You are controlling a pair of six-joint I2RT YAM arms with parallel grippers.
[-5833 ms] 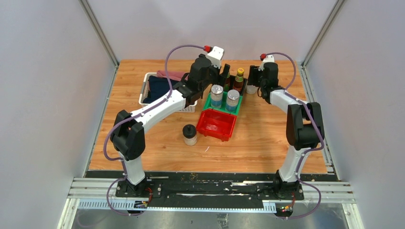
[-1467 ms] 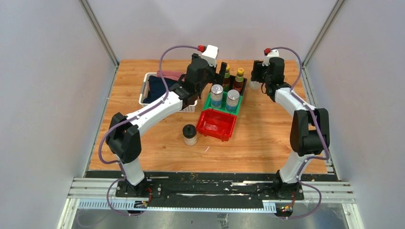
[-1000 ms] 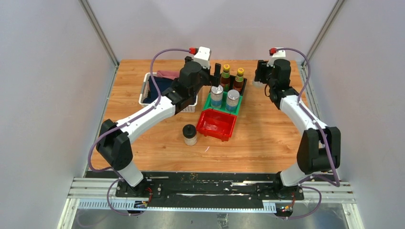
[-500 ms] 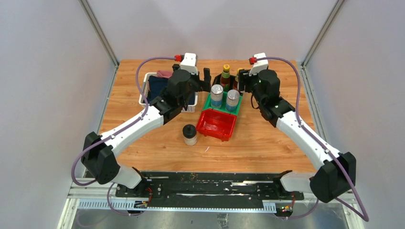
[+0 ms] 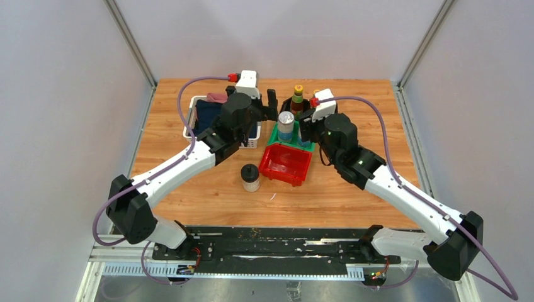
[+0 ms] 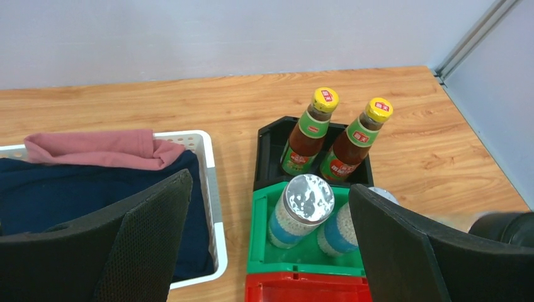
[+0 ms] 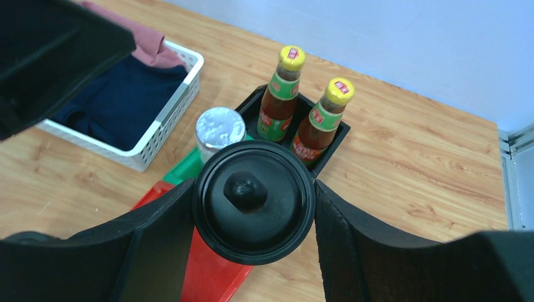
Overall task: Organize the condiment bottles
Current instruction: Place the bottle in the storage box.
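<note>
In the top view the left pincer (image 5: 271,102) stands wide open and empty near the far end of the white basket (image 5: 191,123); the right pincer (image 5: 306,124) hangs over the green bin (image 5: 275,135), and what it grips cannot be seen from here; one loose jar (image 5: 250,177) stands on the table (image 5: 189,189) just beside the red bin (image 5: 286,165), which has no bottle in it; only one sauce bottle (image 5: 298,95) and one shaker (image 5: 286,121) show, the others being hidden behind the right arm. In the left wrist view the count becomes clear: two sauce bottles stand upright in the black bin (image 6: 267,150) and two shakers sit in the green bin; nothing lies between the spread fingers (image 6: 148,239). In the right wrist view the pincer is closed on a held jar (image 7: 253,201), its fingers pressing both sides of the black lid, about where the red bin meets the green one. In all there are six bottles, three bins and one basket; four bottles seem already sorted, and the two jars are left, probably for the red bin.
</note>
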